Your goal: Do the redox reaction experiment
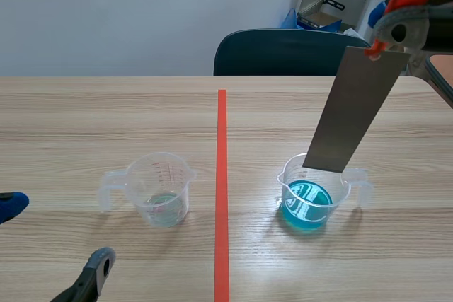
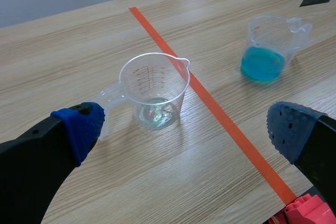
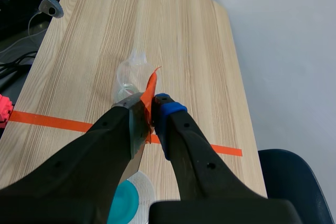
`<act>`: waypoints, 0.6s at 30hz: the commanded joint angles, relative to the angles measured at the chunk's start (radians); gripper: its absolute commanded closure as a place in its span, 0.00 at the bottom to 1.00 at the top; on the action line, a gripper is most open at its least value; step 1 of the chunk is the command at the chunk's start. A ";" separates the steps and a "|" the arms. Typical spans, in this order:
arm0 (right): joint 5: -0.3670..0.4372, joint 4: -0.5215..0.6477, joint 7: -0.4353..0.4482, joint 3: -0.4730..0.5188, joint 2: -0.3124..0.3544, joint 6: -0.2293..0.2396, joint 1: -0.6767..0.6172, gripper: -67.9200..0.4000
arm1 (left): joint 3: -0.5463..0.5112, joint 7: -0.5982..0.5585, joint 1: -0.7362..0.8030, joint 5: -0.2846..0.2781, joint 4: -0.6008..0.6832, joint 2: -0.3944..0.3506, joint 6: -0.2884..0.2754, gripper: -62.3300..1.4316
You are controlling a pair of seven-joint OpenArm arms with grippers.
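Note:
A clear beaker (image 1: pixel 159 189) (image 2: pixel 155 90) holding a little clear liquid stands left of the tape line. To the right of the line stands a beaker of blue liquid (image 1: pixel 311 199) (image 2: pixel 265 51) (image 3: pixel 126 203). My right gripper (image 1: pixel 395 30) (image 3: pixel 149 114) is raised at the far right, shut on the orange-tagged top of a grey metal plate (image 1: pixel 354 107) (image 3: pixel 137 129). The plate hangs tilted, its lower edge clear of the blue beaker's rim, above the liquid. My left gripper (image 1: pixel 53 242) (image 2: pixel 186 135) is open and low, just short of the clear beaker, holding nothing.
An orange-red tape line (image 1: pixel 221 189) runs down the middle of the wooden table. A dark chair (image 1: pixel 283 51) stands behind the far edge, with clutter at the back right. A red object (image 2: pixel 307 211) lies by the near end of the tape.

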 commanded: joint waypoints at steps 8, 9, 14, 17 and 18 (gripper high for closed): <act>0.021 0.003 0.011 0.015 0.011 0.007 0.014 0.98 | 0.005 -0.013 -0.003 0.000 0.004 0.005 -0.002 0.00; 0.021 0.003 0.011 0.015 0.011 0.007 0.014 0.98 | 0.005 -0.013 -0.003 0.000 0.004 0.005 -0.002 0.00; 0.021 0.003 0.010 0.015 0.011 0.007 0.014 0.98 | 0.005 -0.013 -0.003 0.000 0.004 0.005 -0.002 0.00; 0.021 0.003 0.005 0.015 0.005 0.007 0.014 0.98 | 0.005 -0.013 -0.003 0.000 0.004 0.005 -0.002 0.00; 0.021 0.003 0.002 0.015 0.000 0.007 0.014 0.98 | 0.005 -0.013 -0.003 0.000 0.004 0.005 -0.002 0.00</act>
